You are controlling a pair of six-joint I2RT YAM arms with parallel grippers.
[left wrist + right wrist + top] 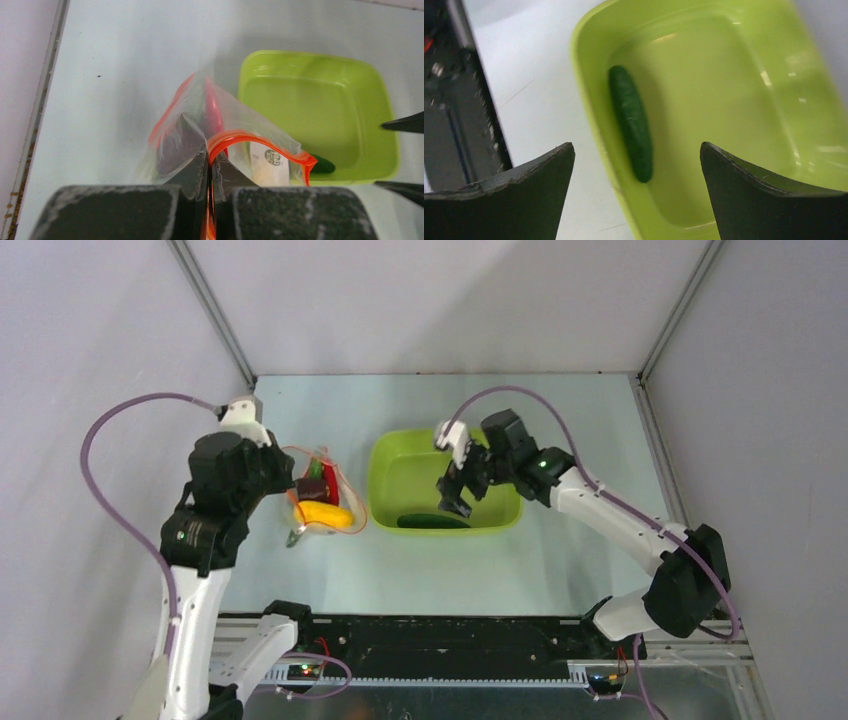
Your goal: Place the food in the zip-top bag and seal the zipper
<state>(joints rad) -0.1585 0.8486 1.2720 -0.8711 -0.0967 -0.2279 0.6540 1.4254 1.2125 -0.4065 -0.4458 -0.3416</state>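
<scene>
Bare worktop [450, 570] shows at 6 o'clock of the tray [376, 480]. The bag [340, 490] sits at 9 o'clock of the tray, just beside it. The left pincer [210, 167] pinches its zipper [260, 141] edge, and the floppy mouth could sag shut. The right pincer [635, 150] hangs spread over the cucumber [631, 125], which hugs the tray's 6 o'clock wall. A finger might bump that rim.

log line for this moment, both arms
left gripper shut on zip-top bag at zipper | right gripper open over cucumber in tray | bagged: banana, chili
</scene>
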